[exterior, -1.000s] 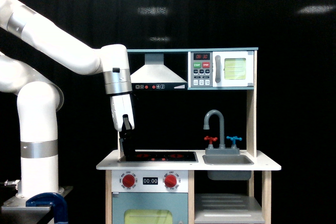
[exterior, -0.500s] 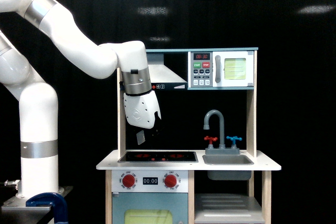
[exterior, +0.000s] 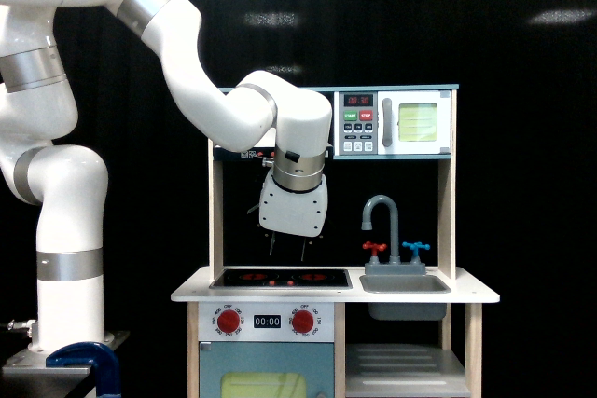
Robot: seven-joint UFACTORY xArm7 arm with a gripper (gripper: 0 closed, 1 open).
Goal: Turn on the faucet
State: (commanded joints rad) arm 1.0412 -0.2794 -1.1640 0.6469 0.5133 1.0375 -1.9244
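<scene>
Since half a second ago the arm (exterior: 201, 90) has swung toward the faucet (exterior: 384, 221), so that the gripper (exterior: 285, 251), which then hung over the near edge of the stovetop (exterior: 280, 278) farthest from the faucet, now hangs over the middle of that stovetop, closer to the faucet but still apart from it. Its white housing faces the camera and only thin dark tips show beneath it against the black curtain (exterior: 522, 184), but the fingers can be seen to be apart; nothing is seen held in them. The faucet is a small grey gooseneck tap with a spout curving over toward the stovetop side, standing at the back of the grey sink (exterior: 405, 283). At its foot sit a red cross-shaped handle (exterior: 374, 249) on the side nearer the gripper and a blue cross-shaped handle (exterior: 415, 249) on the far side. Directly above the faucet is the toy microwave (exterior: 395, 123) with its green and red buttons. Below and beside the faucet, the white bench (exterior: 485, 296) of the play kitchen carries the sink and stovetop, and two red round knobs (exterior: 302, 322) flank a small clock display on the front panel. Open space lies between the gripper and the red handle.
</scene>
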